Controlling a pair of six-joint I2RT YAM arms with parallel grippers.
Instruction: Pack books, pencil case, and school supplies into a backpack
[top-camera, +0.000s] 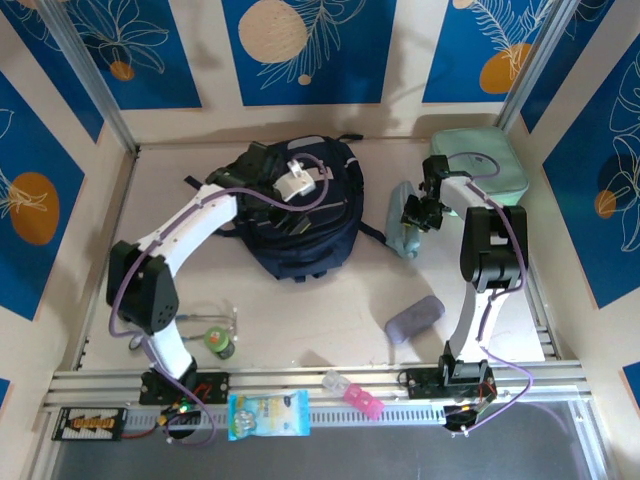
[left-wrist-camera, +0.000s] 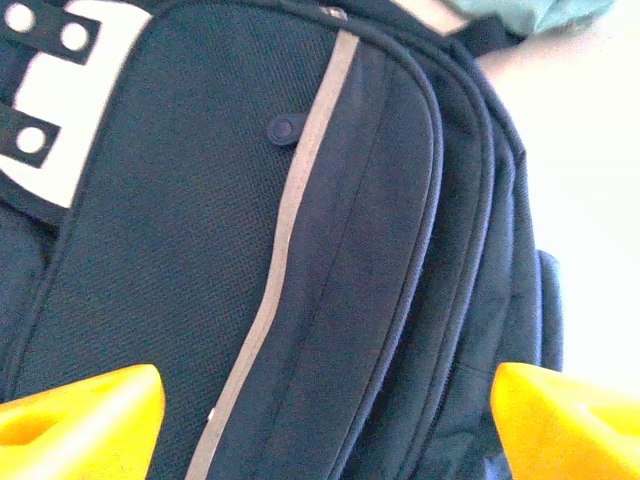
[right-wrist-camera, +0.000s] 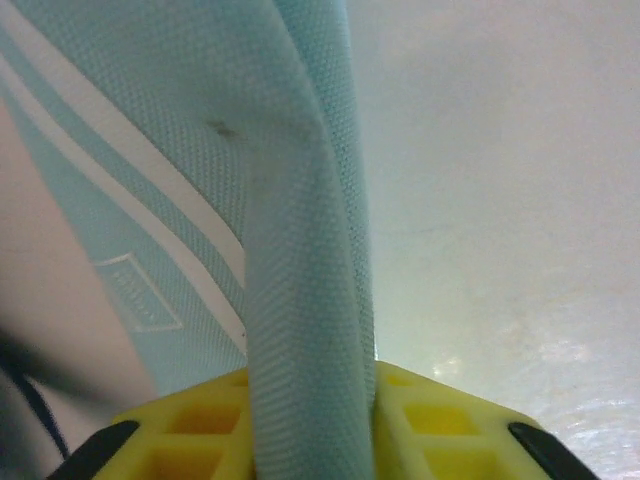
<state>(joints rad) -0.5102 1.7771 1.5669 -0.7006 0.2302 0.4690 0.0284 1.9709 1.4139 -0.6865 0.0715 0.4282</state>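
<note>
The navy backpack (top-camera: 300, 215) lies flat in the middle of the table, with its grey-white buckle (left-wrist-camera: 45, 120) and pale trim line (left-wrist-camera: 290, 215) close up in the left wrist view. My left gripper (left-wrist-camera: 330, 425) hovers open just over its front panel, the yellow fingertips (left-wrist-camera: 85, 420) wide apart with only fabric below. My right gripper (top-camera: 418, 213) is shut on the edge of a pale blue fabric pouch (right-wrist-camera: 300, 250) with white stripes, right of the backpack. A grey-purple oblong pouch (top-camera: 414, 318) lies nearer. I cannot tell which one is the pencil case. The books are out of view.
A mint-green rounded case (top-camera: 478, 165) sits at the back right by the wall. At the near edge lie a green tape roll (top-camera: 218, 342), a blue packet (top-camera: 268, 414) and a pink and clear item (top-camera: 352, 393). Walls close in on three sides.
</note>
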